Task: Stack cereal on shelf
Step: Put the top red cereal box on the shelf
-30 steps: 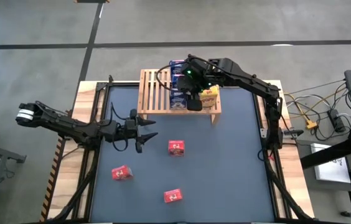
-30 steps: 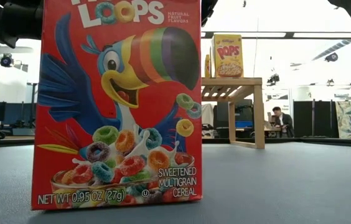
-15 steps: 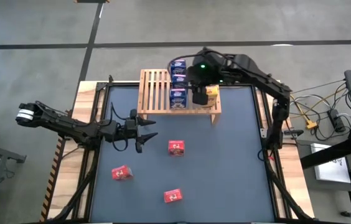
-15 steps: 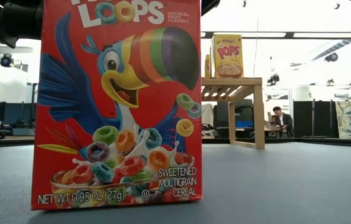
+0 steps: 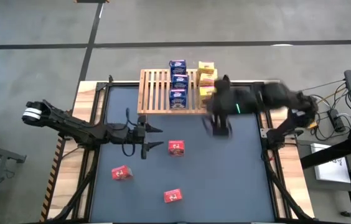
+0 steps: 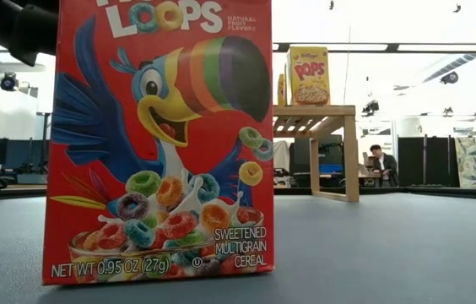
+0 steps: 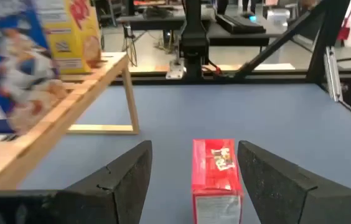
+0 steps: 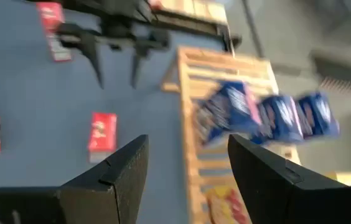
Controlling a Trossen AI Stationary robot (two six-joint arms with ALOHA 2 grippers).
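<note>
The wooden slatted shelf (image 5: 157, 92) stands at the table's far edge. A row of three blue cereal boxes (image 5: 178, 81) and a row of three yellow ones (image 5: 206, 79) sit on its top. Three red boxes stand on the mat: one mid-table (image 5: 176, 147), two nearer (image 5: 121, 173) (image 5: 172, 196). My left gripper (image 5: 155, 137) is open and level, just left of the mid-table red box (image 7: 213, 177), which stands ahead between its fingers, untouched. My right gripper (image 5: 218, 129) is open, raised over the mat near the shelf's right end, with nothing between its fingers (image 8: 188, 138).
In the low view one red box (image 6: 158, 143) stands close to the camera and hides much of the table. The shelf's leg (image 7: 130, 106) stands on the mat to the far side of the left gripper. Bare mat (image 5: 238, 180) lies at the near right.
My right gripper has drawn back from the yellow boxes on the shelf, rising and swinging toward the table's right and near side; the three yellow boxes now show, the nearest still partly covered. My left gripper has moved a little toward the right, closer to the mid-table red box.
</note>
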